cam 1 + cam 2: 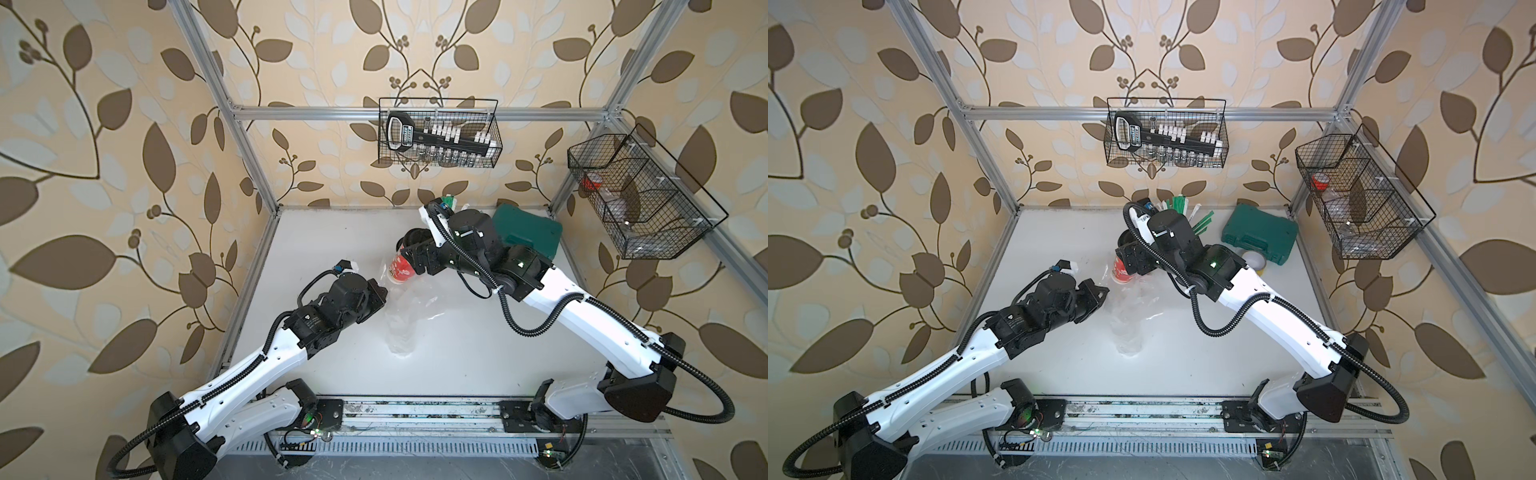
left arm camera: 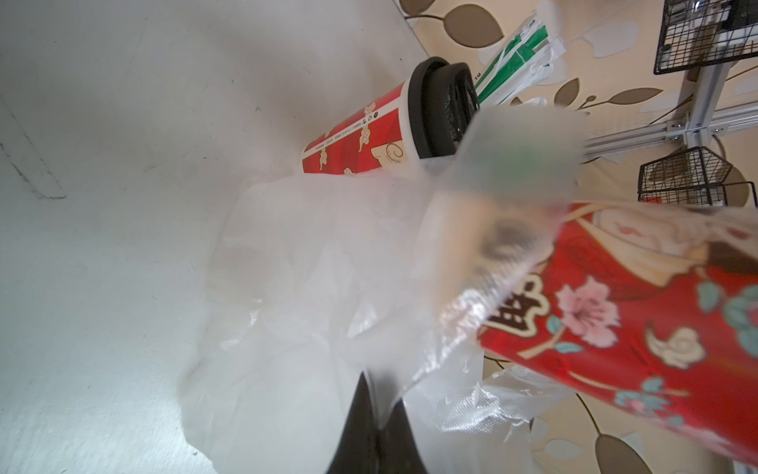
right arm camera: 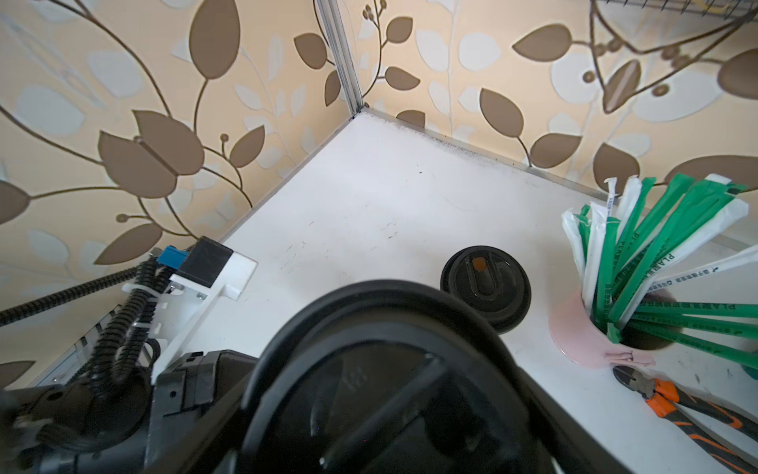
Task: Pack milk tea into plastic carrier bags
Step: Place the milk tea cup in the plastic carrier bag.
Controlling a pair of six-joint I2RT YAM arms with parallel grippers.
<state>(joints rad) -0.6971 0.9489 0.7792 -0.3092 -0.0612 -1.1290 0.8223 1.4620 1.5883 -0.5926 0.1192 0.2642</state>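
Right gripper [image 1: 406,259] holds red cup [image 1: 398,271] (tilted) near bag [image 1: 401,328].

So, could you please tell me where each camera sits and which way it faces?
Top views: overhead on the robot's side, looking down at the table; left arm and right arm show.
Left wrist: by the left hand, facing bag, cup and second cup; only that hand shows.
Right wrist: above the cup's lid, facing the back corner; the left arm shows.
Shared: both wrist views show second cup and straws.

bright even light, close-ups blurred
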